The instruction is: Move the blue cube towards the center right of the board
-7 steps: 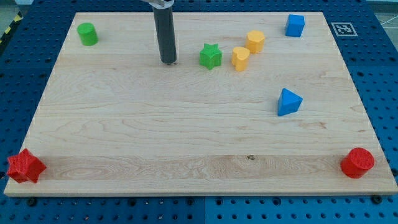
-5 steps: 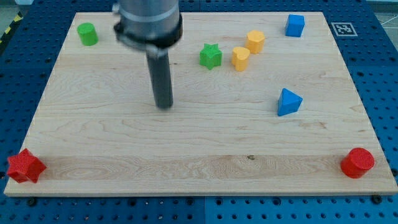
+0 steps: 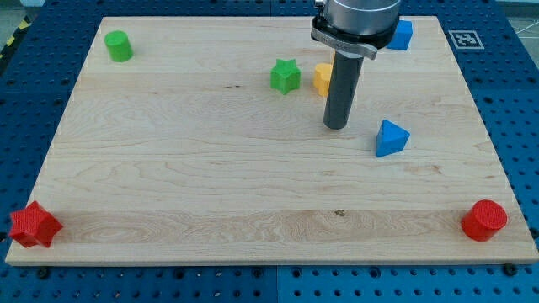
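Observation:
The blue cube sits near the board's top right corner, partly hidden behind the arm's body. My tip rests on the board at centre right, well below and left of the cube. A blue triangular block lies just right of my tip, a short gap apart. The rod covers part of a yellow block right above the tip.
A green star lies left of the rod. A green cylinder is at top left. A red star is at the bottom left corner, a red cylinder at bottom right. The second yellow block is hidden behind the arm.
My tip has swung from the upper middle down to the left centre, then across to the right, ending beside the blue triangular block. No block has moved.

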### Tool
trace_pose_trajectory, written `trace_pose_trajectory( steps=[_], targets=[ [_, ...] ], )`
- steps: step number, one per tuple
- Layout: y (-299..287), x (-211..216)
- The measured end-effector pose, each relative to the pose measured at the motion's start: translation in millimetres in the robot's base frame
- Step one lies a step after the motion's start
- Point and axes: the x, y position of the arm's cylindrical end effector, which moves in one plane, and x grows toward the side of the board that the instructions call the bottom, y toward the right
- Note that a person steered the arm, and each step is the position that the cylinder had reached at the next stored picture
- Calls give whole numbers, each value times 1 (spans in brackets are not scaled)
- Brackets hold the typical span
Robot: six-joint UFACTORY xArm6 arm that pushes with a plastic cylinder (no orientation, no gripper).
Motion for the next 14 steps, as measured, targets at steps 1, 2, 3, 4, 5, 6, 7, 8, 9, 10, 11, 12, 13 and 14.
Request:
trace_pose_trajectory(
  steps=[1,2,3,4,5,6,7,8,9,10,11,12,13,14],
  targets=[
    [40,-56],
    [68,-76],
    [165,-88],
    [173,-92],
    [193,-132],
    [203,-213],
    [203,-232],
    [177,-238],
    [127,-231],
    [126,-227],
    [111,-185],
    [99,-123],
    [95,-94],
    [93,-94]
  ],
)
